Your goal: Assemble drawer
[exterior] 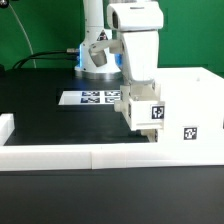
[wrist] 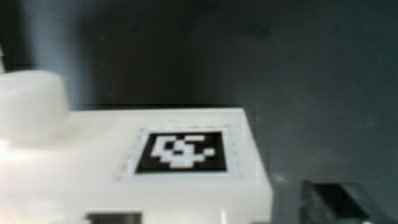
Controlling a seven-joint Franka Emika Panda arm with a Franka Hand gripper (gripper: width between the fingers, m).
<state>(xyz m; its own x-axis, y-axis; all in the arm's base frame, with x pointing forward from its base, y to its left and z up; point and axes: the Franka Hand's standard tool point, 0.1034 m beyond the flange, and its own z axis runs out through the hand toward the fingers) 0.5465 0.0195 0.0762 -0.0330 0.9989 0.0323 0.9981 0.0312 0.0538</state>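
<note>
One marker board (exterior: 100,97) behind hand (exterior: 143,122), shell (exterior: 185,115).

Black matte table top (exterior: 50,118), low white border wall (exterior: 60,152) along its near and side edges, marker board (exterior: 95,97) lying flat behind the jaws, green backdrop (exterior: 40,25) at rear, dark cable (exterior: 45,55), even diffuse lighting

The white arm (exterior: 112,40) is seen in the exterior view reaching down from its base at the rear, the wrist bent so that the tool (exterior: 143,122) points downward. The tool's fingers are parted; how far cannot be determined.
</note>
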